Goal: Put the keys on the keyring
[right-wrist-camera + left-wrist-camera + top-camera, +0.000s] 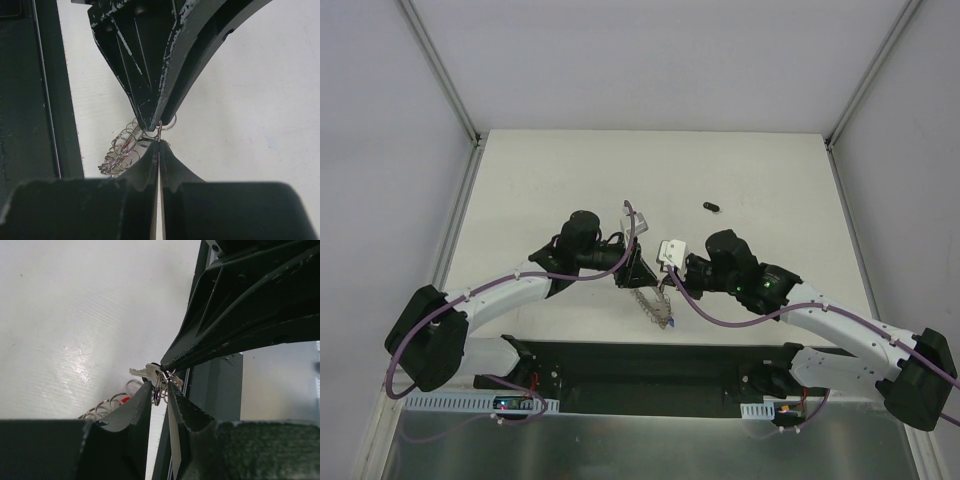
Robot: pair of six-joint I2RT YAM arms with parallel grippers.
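Observation:
The keyring shows as a bunch of wiry silver loops (pixel 656 306) with a red tag (pixel 125 400), hanging and trailing onto the white table between both grippers. My left gripper (pixel 160 385) is closing on one silver loop (pixel 158 390) of it; a silver key blade (pixel 141 372) sticks out beside that loop. My right gripper (pixel 159 141) is shut on a thin wire loop (pixel 160 131), tip to tip with the left fingers (pixel 150 95). One tiny black key (pixel 711 207) lies alone on the table further back. The second black key is not visible.
A black base strip (pixel 650 365) runs along the near table edge, on the near side of the grippers. Purple cables (pixel 720 318) loop along both arms. Grey enclosure walls with metal posts (pixel 460 110) bound the white table.

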